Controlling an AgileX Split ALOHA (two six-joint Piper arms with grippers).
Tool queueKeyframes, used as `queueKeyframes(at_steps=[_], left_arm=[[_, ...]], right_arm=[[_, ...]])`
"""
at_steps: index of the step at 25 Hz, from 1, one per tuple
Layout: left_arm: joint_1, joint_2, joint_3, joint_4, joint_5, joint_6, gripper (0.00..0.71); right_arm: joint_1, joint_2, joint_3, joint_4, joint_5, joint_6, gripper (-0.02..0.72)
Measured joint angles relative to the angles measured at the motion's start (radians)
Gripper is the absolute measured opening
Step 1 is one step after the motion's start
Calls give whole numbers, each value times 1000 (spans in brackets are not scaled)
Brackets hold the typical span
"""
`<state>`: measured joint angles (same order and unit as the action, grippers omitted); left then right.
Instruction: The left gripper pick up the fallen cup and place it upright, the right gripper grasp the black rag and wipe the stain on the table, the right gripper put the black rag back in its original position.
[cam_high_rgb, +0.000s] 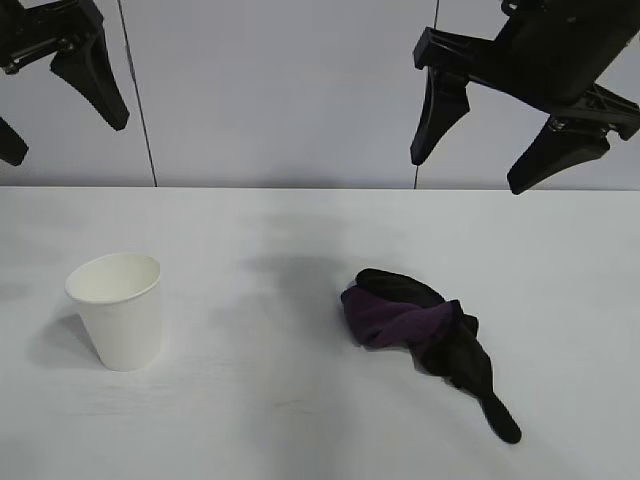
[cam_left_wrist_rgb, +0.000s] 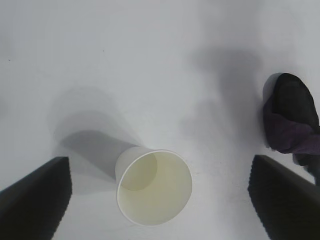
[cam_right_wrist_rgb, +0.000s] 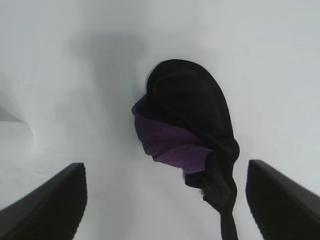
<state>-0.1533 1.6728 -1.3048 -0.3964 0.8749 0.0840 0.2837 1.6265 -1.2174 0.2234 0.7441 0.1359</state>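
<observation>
The white paper cup (cam_high_rgb: 115, 310) stands upright, mouth up, on the left of the white table (cam_high_rgb: 300, 420). My left gripper (cam_high_rgb: 68, 138) hangs open high above it; in its wrist view the cup (cam_left_wrist_rgb: 154, 187) sits far below between the spread fingers (cam_left_wrist_rgb: 35, 200). The black rag (cam_high_rgb: 420, 325), with its purple part and thin tail, lies bunched on the table right of centre. My right gripper (cam_high_rgb: 470, 172) hovers open well above it, holding nothing. The rag (cam_right_wrist_rgb: 190, 120) lies below the right gripper (cam_right_wrist_rgb: 165, 165). It also shows at the edge of the left wrist view (cam_left_wrist_rgb: 292, 120). No stain shows in any view.
A pale grey panelled wall (cam_high_rgb: 280, 90) with vertical seams rises behind the table's far edge. Bare tabletop lies between the cup and the rag and along the front.
</observation>
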Motion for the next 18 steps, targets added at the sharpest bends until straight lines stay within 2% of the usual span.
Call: queueKeyframes(at_steps=[4, 12, 18], left_arm=[[-5, 2, 0, -86, 6, 5, 693], [-96, 6, 0, -117, -9, 20, 693], [-100, 6, 0, -119, -16, 19, 693]], right_arm=[[0, 0, 0, 1, -8, 0, 601], [0, 0, 0, 3, -12, 0, 601], [0, 0, 0, 5, -15, 0, 601]])
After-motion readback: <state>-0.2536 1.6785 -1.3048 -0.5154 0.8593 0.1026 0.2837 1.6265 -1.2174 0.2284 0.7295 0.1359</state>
